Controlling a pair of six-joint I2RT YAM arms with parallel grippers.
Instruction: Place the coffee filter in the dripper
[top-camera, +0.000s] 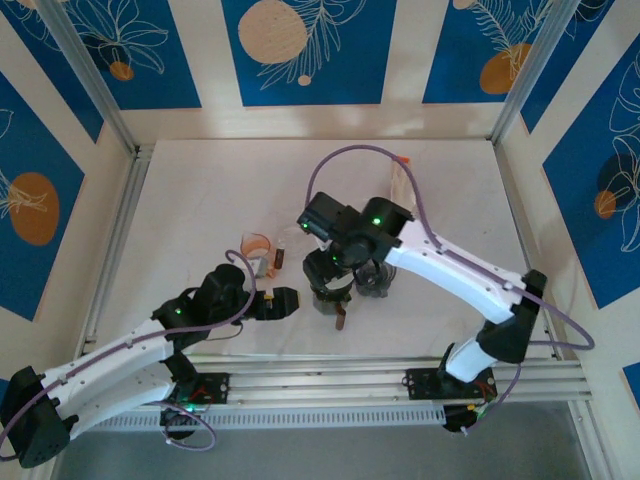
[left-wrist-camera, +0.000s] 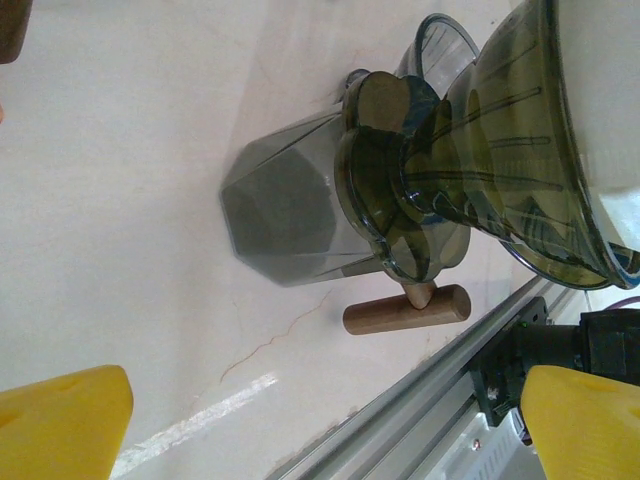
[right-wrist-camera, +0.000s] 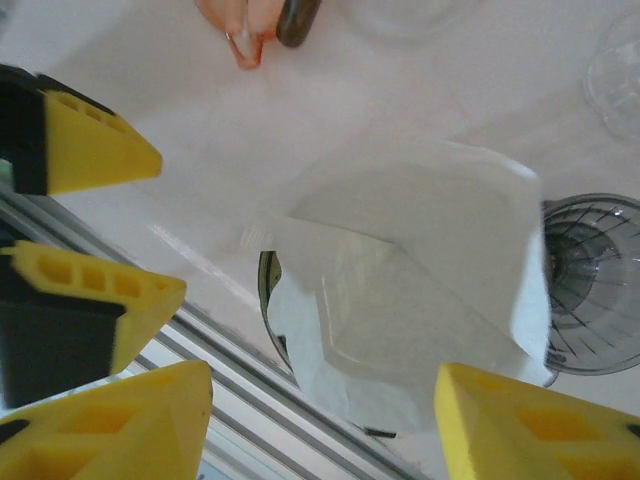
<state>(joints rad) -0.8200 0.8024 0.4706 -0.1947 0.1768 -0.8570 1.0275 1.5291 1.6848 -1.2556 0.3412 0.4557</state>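
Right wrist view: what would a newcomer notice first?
The white coffee filter sits loosely in the dark dripper, centre frame, with the right pincer open above it. From the left wrist, the dripper's wooden handle stands out against the pale table.

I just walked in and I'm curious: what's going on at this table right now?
The right arm's tool hangs open over the smoky glass dripper with a wooden handle, and the white paper coffee filter rests in its mouth. The left arm's tool is open beside the dripper.

filter (right-wrist-camera: 420, 290): white | dripper (left-wrist-camera: 520, 150): smoky olive | handle (left-wrist-camera: 405, 310): brown | wall panels (top-camera: 340, 60): blue, floral
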